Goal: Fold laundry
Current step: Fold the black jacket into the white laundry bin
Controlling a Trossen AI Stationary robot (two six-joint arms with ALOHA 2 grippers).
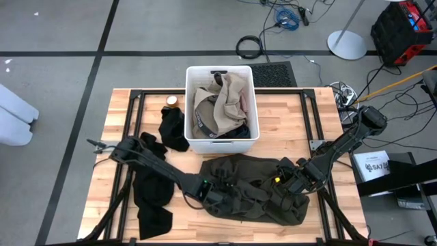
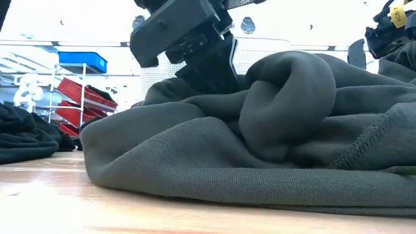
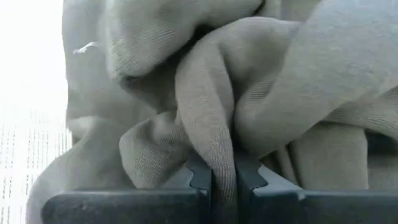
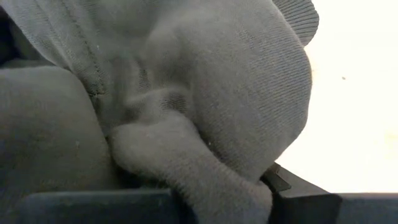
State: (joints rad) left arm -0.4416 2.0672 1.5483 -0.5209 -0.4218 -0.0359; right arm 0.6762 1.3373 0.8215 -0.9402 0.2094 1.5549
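Fingers of the left arm pinch an olive sweatshirt fold, right ones gripping likewise; overhead hides both.

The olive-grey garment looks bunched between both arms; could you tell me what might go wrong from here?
1. The left end effector pinches only a thin fold of the olive-grey garment, so it may slip free when pulled.
2. The garment lies crumpled, so lifting could tighten the bunching rather than spread it.
3. The black garment lies beside the left arm and may get dragged along.
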